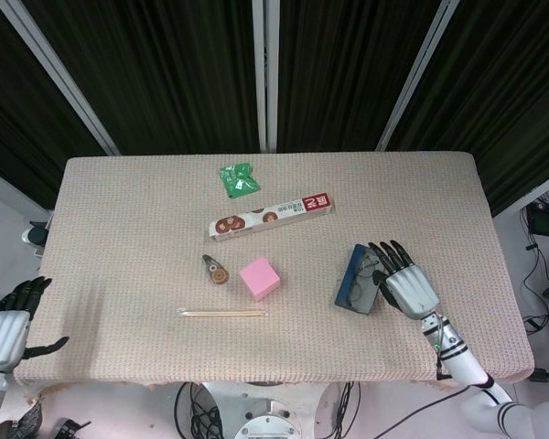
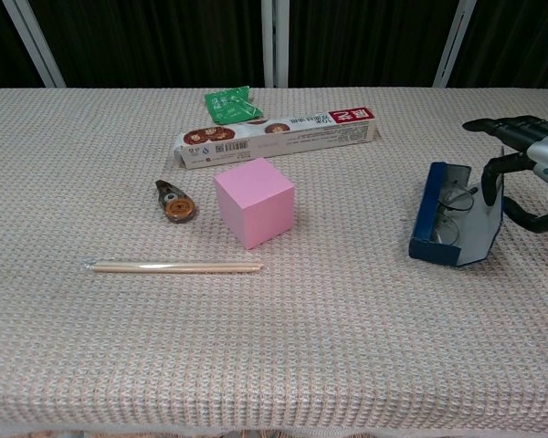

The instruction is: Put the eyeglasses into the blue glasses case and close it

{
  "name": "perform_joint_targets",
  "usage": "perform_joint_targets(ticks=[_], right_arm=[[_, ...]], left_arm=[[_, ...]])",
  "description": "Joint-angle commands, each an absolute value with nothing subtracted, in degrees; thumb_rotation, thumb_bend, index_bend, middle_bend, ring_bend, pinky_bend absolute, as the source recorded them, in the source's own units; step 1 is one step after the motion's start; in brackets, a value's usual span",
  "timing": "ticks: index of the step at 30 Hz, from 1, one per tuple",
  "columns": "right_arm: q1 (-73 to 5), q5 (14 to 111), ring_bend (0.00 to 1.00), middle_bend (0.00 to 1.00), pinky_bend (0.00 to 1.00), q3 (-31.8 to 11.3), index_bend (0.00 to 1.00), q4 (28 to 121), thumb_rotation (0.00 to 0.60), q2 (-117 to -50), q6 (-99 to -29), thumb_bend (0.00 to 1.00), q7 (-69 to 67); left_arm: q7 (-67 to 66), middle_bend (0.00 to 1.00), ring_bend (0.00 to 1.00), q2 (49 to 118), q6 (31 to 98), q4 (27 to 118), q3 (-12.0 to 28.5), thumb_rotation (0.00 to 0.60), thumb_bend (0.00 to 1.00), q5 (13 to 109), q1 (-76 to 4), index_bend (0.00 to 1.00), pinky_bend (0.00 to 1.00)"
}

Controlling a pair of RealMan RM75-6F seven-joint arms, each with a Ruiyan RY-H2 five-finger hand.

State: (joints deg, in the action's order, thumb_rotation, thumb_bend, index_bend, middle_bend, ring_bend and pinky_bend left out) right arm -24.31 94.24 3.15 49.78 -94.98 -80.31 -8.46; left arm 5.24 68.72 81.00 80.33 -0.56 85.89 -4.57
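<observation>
The blue glasses case [image 1: 355,279] [image 2: 427,212] stands partly open on the right side of the table, its grey-lined lid [image 2: 482,228] raised. The eyeglasses [image 2: 449,208] lie inside it, thin wire frames showing between base and lid. My right hand [image 1: 405,287] [image 2: 522,157] is at the case's right side, its fingers [image 2: 489,175] hooked over the lid's edge and gripping it. My left hand [image 1: 6,324] hangs off the table's left edge, holding nothing, far from the case.
A pink cube [image 2: 254,201], a small tape dispenser [image 2: 174,201] and a wrapped pair of chopsticks [image 2: 175,267] lie centre-left. A long snack box [image 2: 279,137] and a green packet [image 2: 231,104] sit further back. The table's right edge [image 1: 505,265] is close to the right hand.
</observation>
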Motion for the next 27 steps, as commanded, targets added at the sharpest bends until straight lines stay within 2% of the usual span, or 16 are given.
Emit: perform_joint_targets(ticks=[1, 7, 14, 20, 22, 23, 25, 27], right_arm=[[-22.6, 94.9, 0.00, 0.02, 0.00, 3.6, 1.00, 52.7, 0.600, -92.8, -83.0, 0.44, -8.6], [-23.3, 95.4, 0.00, 0.02, 0.00, 2.8, 1.00, 53.3, 0.600, -93.1, -82.3, 0.44, -7.2], [-25.9, 95.8, 0.00, 0.02, 0.00, 2.1, 1.00, 49.2, 0.600, -97.3, -78.3, 0.43, -5.6], [-26.8, 96.5, 0.00, 0.02, 0.00, 1.8, 0.98, 45.5, 0.600, -100.3, -78.6, 0.42, -6.5], [-26.9, 97.1, 0.00, 0.01, 0.00, 2.2, 0.89, 44.1, 0.600, -100.9, -78.8, 0.37, -7.1], [-27.0, 97.6, 0.00, 0.01, 0.00, 2.5, 0.76, 43.1, 0.600, -101.2, -79.1, 0.35, -7.4], [-27.1, 97.9, 0.00, 0.00, 0.00, 2.6, 0.33, 41.4, 0.600, -101.8, -79.4, 0.33, -7.3], [-27.2, 97.9, 0.00, 0.00, 0.00, 2.7, 0.06, 40.3, 0.600, -102.4, -79.4, 0.32, -7.7]], left_arm=[[5.1, 0.06, 0.07, 68.7, 80.8, 80.6, -0.5, 0.490, 0.09, 85.9, -4.7, 0.07, 0.19], [4.8, 0.06, 0.07, 68.8, 79.8, 80.7, -0.5, 0.491, 0.09, 85.8, -5.3, 0.07, 0.19], [5.1, 0.06, 0.07, 68.7, 79.2, 80.3, -0.6, 0.490, 0.09, 85.4, -5.4, 0.07, 0.19], [5.7, 0.06, 0.07, 68.7, 79.0, 79.6, -0.6, 0.488, 0.09, 84.9, -5.2, 0.07, 0.19], [6.0, 0.06, 0.07, 68.8, 78.9, 79.4, -0.7, 0.489, 0.09, 84.9, -5.2, 0.07, 0.19], [6.1, 0.06, 0.07, 68.8, 78.9, 79.3, -0.7, 0.495, 0.09, 84.9, -5.2, 0.07, 0.19], [6.3, 0.06, 0.07, 68.9, 78.9, 79.2, -0.7, 0.494, 0.09, 84.9, -5.2, 0.07, 0.19], [6.4, 0.06, 0.07, 68.9, 79.0, 79.0, -0.7, 0.490, 0.09, 84.9, -5.2, 0.07, 0.19]])
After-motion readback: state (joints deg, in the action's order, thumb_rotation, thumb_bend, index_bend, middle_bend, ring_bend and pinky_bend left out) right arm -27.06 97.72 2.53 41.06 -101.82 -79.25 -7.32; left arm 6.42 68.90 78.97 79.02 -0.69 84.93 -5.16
